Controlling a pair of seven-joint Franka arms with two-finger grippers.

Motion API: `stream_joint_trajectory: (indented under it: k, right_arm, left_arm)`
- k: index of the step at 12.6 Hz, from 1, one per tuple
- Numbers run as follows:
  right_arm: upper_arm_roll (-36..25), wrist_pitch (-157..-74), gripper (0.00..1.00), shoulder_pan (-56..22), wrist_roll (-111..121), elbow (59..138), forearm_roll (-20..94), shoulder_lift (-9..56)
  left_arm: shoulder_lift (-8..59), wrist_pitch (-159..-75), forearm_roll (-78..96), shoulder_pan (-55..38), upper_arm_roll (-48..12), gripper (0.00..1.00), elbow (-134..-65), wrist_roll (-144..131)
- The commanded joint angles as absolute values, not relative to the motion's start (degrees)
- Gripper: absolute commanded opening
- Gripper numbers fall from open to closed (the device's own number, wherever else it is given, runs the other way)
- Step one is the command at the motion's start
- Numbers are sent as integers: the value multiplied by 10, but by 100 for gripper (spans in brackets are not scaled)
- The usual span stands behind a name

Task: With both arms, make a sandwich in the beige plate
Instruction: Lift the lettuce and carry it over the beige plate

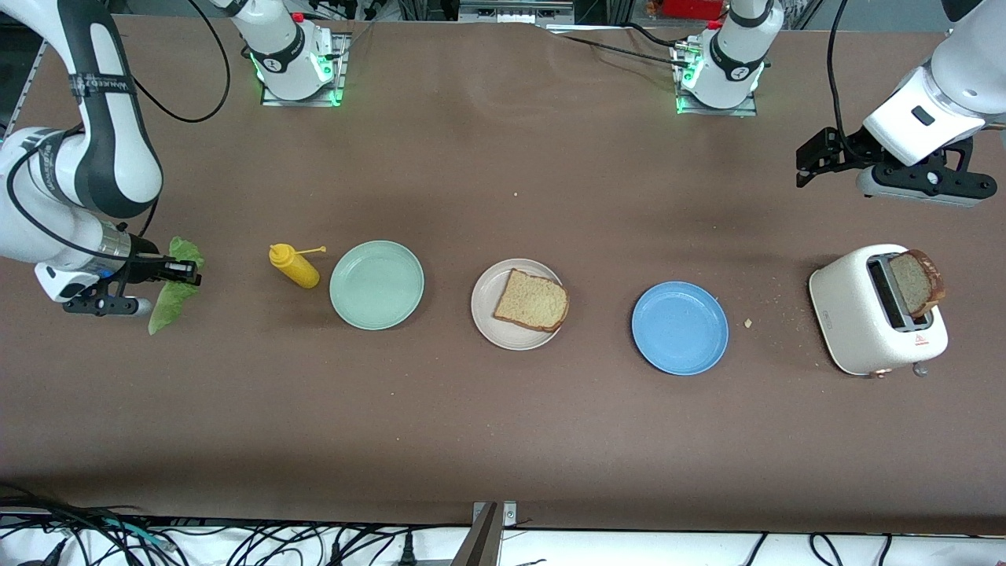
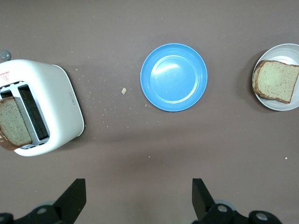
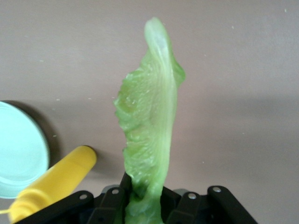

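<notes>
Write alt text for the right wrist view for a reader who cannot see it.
The right gripper is shut on a ruffled green lettuce leaf, holding it up over the brown table. A yellow squeeze bottle lies on the table beside the rim of a pale green plate.

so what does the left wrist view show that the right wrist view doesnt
Only the left wrist view: the open left gripper over bare table, the toaster with a bread slice in its slot, the blue plate, and the beige plate carrying another bread slice.

Only the right wrist view: the right gripper shut on the lettuce leaf, the yellow squeeze bottle and the pale green plate.

Both: the brown table.
</notes>
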State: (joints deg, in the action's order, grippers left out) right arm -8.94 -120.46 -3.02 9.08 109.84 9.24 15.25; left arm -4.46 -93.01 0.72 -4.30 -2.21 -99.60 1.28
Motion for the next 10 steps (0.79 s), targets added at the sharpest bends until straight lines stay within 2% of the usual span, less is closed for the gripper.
stream_joint_trajectory:
  k: [1, 10]
  right_arm:
    - [-91, -1166, 4, -44, 92, 1081, 82, 127]
    - [-93, -1129, 5, -142, 79, 1043, 93, 103]
  left_arm:
    - [-40, -926, 14, -40, -21, 100, -984, 17]
    - [-40, -927, 11, -41, -23, 100, -983, 16]
